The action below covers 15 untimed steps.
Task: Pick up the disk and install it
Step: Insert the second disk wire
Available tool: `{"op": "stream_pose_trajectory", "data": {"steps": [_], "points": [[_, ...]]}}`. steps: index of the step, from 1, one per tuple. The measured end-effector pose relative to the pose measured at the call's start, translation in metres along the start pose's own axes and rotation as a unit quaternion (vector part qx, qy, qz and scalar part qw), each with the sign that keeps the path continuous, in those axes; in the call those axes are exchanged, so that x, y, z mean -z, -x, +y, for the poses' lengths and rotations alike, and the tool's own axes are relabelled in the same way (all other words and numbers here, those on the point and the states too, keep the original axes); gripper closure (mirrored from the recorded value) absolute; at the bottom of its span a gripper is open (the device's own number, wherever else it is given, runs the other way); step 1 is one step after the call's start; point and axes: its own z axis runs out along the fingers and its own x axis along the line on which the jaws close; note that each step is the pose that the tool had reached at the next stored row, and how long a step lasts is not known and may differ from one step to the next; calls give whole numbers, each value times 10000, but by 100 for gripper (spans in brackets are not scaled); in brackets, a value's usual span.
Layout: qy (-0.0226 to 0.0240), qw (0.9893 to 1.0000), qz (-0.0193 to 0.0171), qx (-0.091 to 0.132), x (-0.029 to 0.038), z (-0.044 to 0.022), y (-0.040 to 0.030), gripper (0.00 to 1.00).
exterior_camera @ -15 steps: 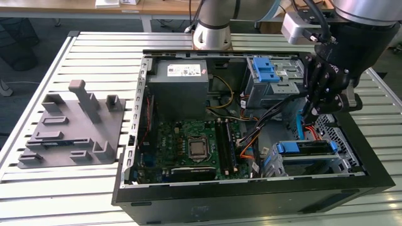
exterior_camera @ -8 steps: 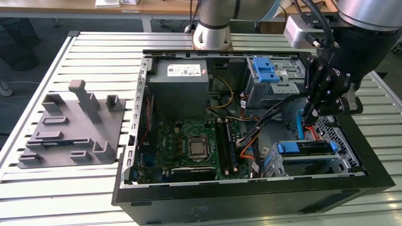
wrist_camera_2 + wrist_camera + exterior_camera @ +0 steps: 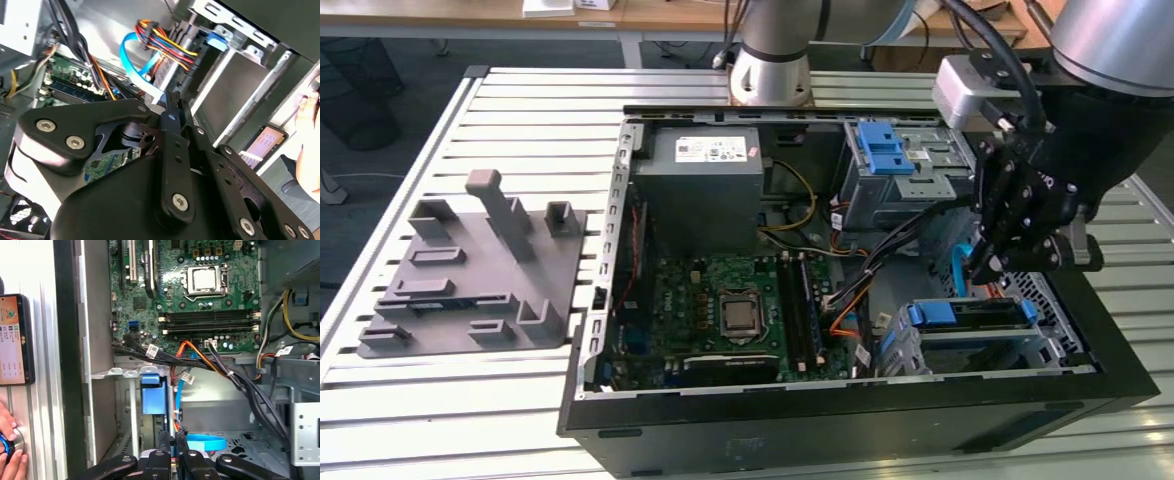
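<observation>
1. In the exterior view, the black two-finger gripper (image 3: 987, 266) hangs over the open black metal computer case (image 3: 854, 432), at the exterior view's right, just above the silver drive cage with a blue plastic handle (image 3: 947, 316). A narrow blue cable stands upright against the fingers. A grey power-supply box with a white sticker (image 3: 707, 170) and a green motherboard (image 3: 720, 310) lie inside the case. A grey plastic fixture plate with upright posts (image 3: 467, 270) sits on the slatted table, well apart on the exterior view's left.
2. In the second wrist view, the gripper (image 3: 170, 102) has its fingers drawn close together. The case's green motherboard shows between the finger links. A bundle of coloured wires (image 3: 165, 42) lies beyond.
3. In the first wrist view, the gripper (image 3: 173, 439) points into the case beside the blue handle (image 3: 152, 392). Its fingers are nearly closed on the blue cable. A person's hand (image 3: 10, 452) rests outside the case near a phone (image 3: 12, 340).
</observation>
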Motion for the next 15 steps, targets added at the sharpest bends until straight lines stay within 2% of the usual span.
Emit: {"op": "stream_pose_trajectory", "data": {"steps": [2,11,13,15], "points": [[30,10000,1,0,-20,-17,-12,84],[304,9995,20,16,-107,-147,2,84],[346,9994,23,18,-127,-167,4,84],[351,9994,24,17,-130,-168,4,84]]}}
